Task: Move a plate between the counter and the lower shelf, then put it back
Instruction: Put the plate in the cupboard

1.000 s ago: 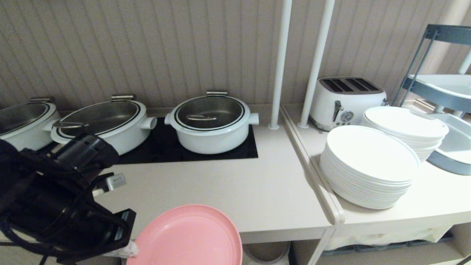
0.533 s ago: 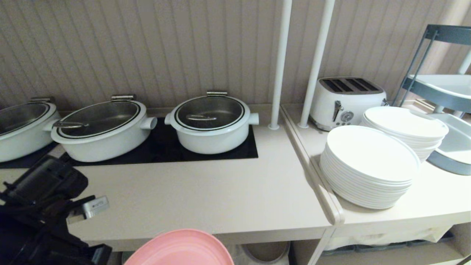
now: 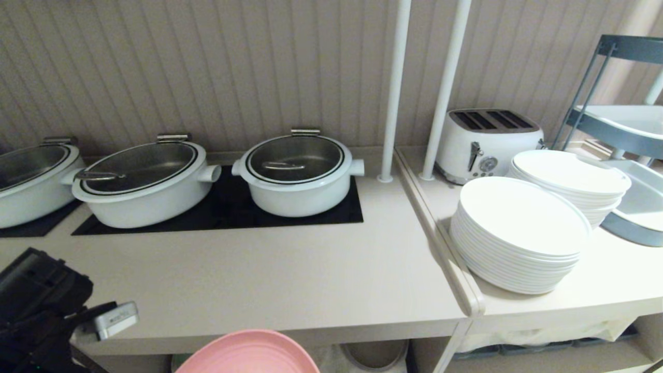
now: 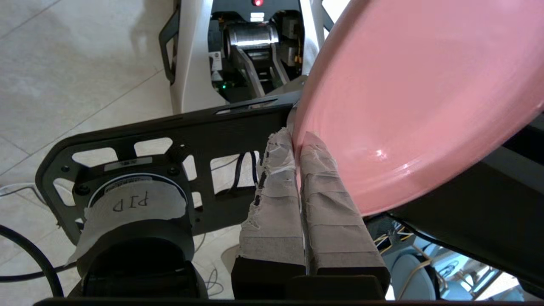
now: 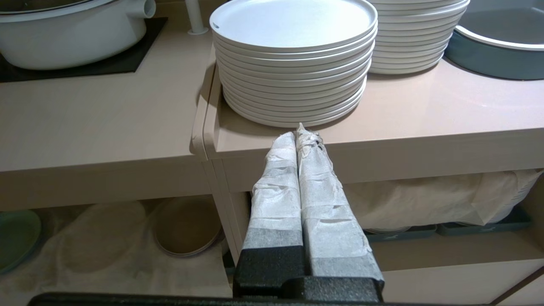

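Plate held below counter edge
The plate point(image 4: 408, 97) is pinched by its rim in the left gripper point(image 4: 296, 138), its face level, the shelf point(image 5: 106, 246) lying beyond.

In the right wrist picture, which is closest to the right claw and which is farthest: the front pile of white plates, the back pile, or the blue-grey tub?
From the right claw:
1. Front plate pile, just beyond its tips.
2. Back plate pile, behind that.
3. Blue-grey tub, off to the side, farthest.

bare counter point(image 3: 290, 280) front strip open for passage, pots point(image 3: 298, 173) blocking the rear, plate stacks point(image 3: 518, 233) crowding the right
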`<state>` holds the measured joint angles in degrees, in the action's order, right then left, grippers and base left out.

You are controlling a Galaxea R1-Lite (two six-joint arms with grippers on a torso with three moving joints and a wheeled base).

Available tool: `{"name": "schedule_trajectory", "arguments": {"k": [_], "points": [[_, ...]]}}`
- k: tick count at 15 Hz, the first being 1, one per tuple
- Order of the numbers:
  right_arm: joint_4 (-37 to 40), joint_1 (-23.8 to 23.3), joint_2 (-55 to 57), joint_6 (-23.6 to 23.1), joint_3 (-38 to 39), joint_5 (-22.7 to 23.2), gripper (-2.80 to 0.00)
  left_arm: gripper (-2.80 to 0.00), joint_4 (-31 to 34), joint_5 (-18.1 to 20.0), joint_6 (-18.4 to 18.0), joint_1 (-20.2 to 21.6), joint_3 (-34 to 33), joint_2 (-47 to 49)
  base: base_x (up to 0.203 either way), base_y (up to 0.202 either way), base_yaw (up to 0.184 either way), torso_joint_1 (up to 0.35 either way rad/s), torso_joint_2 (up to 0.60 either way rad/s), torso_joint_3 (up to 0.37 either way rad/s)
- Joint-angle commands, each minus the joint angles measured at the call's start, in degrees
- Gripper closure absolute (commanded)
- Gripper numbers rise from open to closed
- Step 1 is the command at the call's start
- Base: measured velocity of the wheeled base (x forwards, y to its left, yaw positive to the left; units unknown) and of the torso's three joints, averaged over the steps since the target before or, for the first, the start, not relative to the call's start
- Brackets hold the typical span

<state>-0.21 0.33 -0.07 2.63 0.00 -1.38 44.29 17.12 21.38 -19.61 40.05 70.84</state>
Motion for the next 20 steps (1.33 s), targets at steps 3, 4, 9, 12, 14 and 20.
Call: {"name": "schedule_trajectory", "arguments": {"k": [3, 4, 9, 12, 14, 20], "points": [[0.01, 0.02, 0.07, 0.0, 0.0, -0.03, 0.0, 0.0, 0.27, 0.55, 0.07, -0.07, -0.89, -0.26, 0.0, 0.0, 0.0, 0.0, 0.0, 0.0], [-0.05, 0.02, 0.07, 0.0, 0.0, -0.03, 0.0, 0.0, 0.27, 0.49, 0.07, -0.07, -1.48, -0.54, 0.0, 0.0, 0.0, 0.0, 0.0, 0.0], [-0.06, 0.02, 0.07, 0.0, 0.0, -0.03, 0.0, 0.0, 0.27, 0.73, 0.07, -0.25, -3.14, -0.97, 0.0, 0.0, 0.0, 0.0, 0.0, 0.0], [0.02, 0.02, 0.07, 0.0, 0.0, -0.03, 0.0, 0.0, 0.1, 0.81, 0.07, -0.25, -3.14, -0.88, 0.0, 0.0, 0.0, 0.0, 0.0, 0.0], [-0.06, 0.02, 0.07, 0.0, 0.0, -0.03, 0.0, 0.0, 0.1, 0.81, 0.07, -0.25, -3.2, -0.79, 0.0, 0.0, 0.0, 0.0, 0.0, 0.0], [0.03, 0.02, 0.07, 0.0, 0.0, -0.03, 0.0, 0.0, 0.01, 1.96, 0.07, -0.25, -3.22, -0.61, 0.0, 0.0, 0.0, 0.0, 0.0, 0.0]]}}
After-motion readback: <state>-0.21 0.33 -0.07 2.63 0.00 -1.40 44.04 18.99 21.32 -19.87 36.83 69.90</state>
